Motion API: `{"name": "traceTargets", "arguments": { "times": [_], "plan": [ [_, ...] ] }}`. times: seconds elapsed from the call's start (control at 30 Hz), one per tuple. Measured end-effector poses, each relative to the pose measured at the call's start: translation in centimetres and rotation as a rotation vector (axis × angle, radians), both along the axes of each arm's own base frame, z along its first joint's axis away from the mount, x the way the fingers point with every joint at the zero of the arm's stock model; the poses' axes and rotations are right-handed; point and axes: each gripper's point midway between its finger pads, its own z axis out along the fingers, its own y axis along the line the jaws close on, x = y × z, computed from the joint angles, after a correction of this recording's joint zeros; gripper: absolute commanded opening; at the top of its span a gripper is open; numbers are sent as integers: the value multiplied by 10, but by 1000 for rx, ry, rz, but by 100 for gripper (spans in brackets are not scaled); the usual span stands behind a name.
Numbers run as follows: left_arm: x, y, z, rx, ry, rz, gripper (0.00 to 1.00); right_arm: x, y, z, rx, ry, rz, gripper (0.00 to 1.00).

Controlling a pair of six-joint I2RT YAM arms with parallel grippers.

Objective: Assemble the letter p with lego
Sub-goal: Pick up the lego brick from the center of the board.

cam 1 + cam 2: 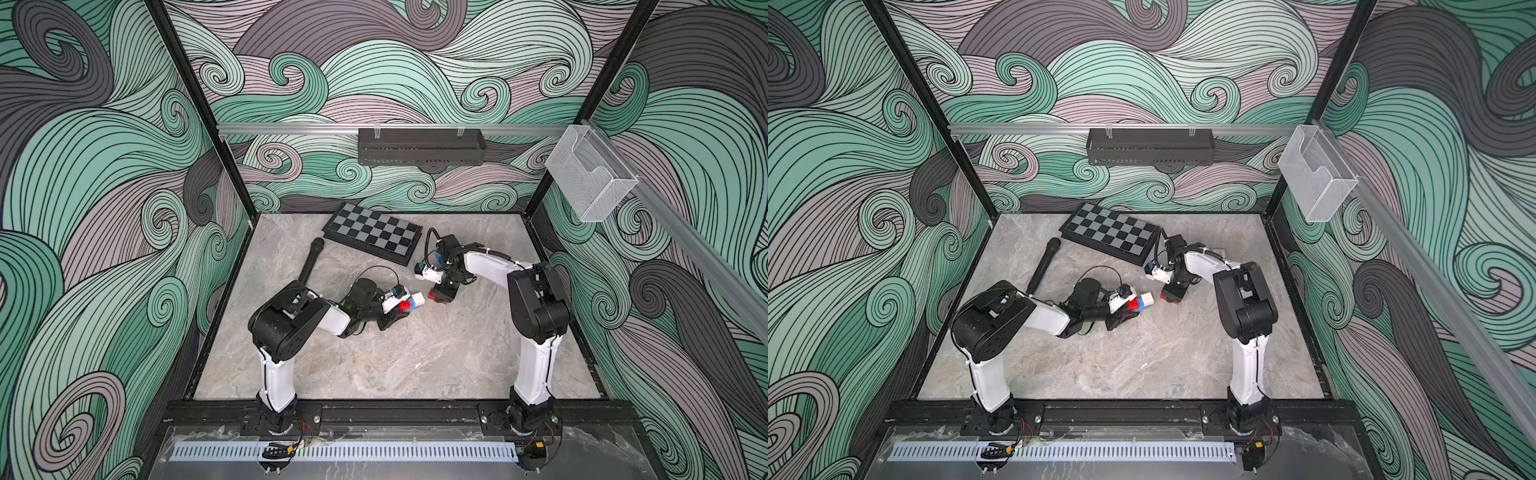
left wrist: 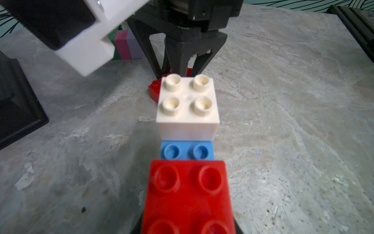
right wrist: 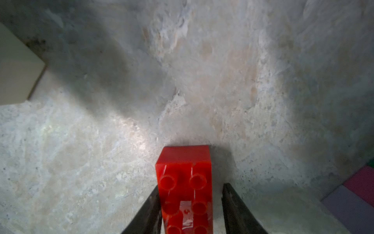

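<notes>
My left gripper (image 1: pixel 400 314) is shut on a lego stack lying on the table: a red brick (image 2: pixel 187 194) sits between its jaws, then a blue brick (image 2: pixel 187 151), then a cream brick (image 2: pixel 187 103) at the far end. Just beyond the cream end, my right gripper (image 3: pixel 191 185) stands over an oblong red brick (image 3: pixel 184 162). One of its fingers touches that brick; the other finger (image 3: pixel 232 206) stands a small gap off it. In both top views this red brick (image 1: pixel 434 296) (image 1: pixel 1165 296) lies right of the stack (image 1: pixel 1140 302).
Pink (image 2: pixel 121 44), lilac (image 2: pixel 134 46) and green (image 2: pixel 113 38) bricks stand together behind the right gripper. A checkered board (image 1: pixel 374 230) and a black microphone (image 1: pixel 311 259) lie at the back of the table. A black basket (image 1: pixel 419 145) and a mesh holder (image 1: pixel 590 174) hang on the walls.
</notes>
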Motion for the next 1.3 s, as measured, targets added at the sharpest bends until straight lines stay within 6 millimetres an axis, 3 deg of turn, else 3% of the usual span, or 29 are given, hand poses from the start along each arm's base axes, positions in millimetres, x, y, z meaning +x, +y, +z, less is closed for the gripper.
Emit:
{"name": "traceTargets", "arguments": {
  "times": [0.17,0.33,0.5,0.67,0.87,1.0,1.13,1.3],
  "plan": [
    [0,0,0,1,1,0,4,4,-1,2,-9,-11,-15,36],
    [1,-1,0,4,4,0,9,7,-1,3,-14,-16,-21,17],
    [3,-6,0,-5,9,-15,10,8,-3,3,-18,-18,-29,7],
    [8,-15,1,-22,9,-37,10,10,-11,11,18,-29,-57,3],
    [13,-22,1,-36,6,-57,15,17,-33,64,85,-156,-67,3],
    [18,-31,1,-45,0,-70,28,17,-35,92,99,-233,4,3],
    [20,-35,1,-48,1,-77,37,7,-33,95,101,-228,105,3],
    [16,-33,-8,-22,36,-74,40,-1,-28,96,124,-212,179,3]
  ]
}}
